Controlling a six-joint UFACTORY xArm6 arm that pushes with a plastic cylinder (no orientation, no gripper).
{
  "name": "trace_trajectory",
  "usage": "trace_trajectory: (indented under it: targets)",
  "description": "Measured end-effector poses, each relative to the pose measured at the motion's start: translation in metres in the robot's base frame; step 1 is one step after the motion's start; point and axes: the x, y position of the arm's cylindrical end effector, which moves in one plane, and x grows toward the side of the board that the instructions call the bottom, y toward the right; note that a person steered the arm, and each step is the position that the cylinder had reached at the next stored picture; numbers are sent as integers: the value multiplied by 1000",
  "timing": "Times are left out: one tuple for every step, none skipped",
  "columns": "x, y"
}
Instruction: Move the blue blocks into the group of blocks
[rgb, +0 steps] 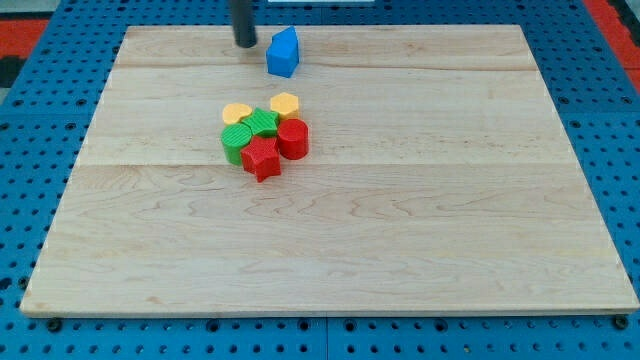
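Camera view: blue block (284, 53) sits toward the view's top of the block cluster (264, 135), well apart from it. Rod tip (245, 44) stands just to the view's left of the blue block; no jaws to report. Block judged light, rigid, free-sliding; push its far face.

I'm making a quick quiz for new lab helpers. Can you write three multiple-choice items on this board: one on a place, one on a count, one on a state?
1. Where is my tip relative to the blue block?
A. to the view's left
B. to the view's right
C. below it

2. How many blocks are in the group?
A. four
B. six
C. eight

3. The blue block is:
A. inside the group
B. touching a yellow block
C. apart from the group

A: the rod ends left of it.
B: two yellow, two green, two red.
C: bare wooden board lies between.
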Motion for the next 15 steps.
trace_trajectory:
  targets:
    - [5, 44]
    - [43, 57]
    - [62, 29]
    - [43, 21]
    - [53, 4]
    - [92, 3]
    - [101, -2]
    - [49, 20]
    - [25, 60]
    - [37, 100]
    - [66, 97]
    - [15, 94]
    - [20, 69]
    - [59, 66]
    - [77, 99]
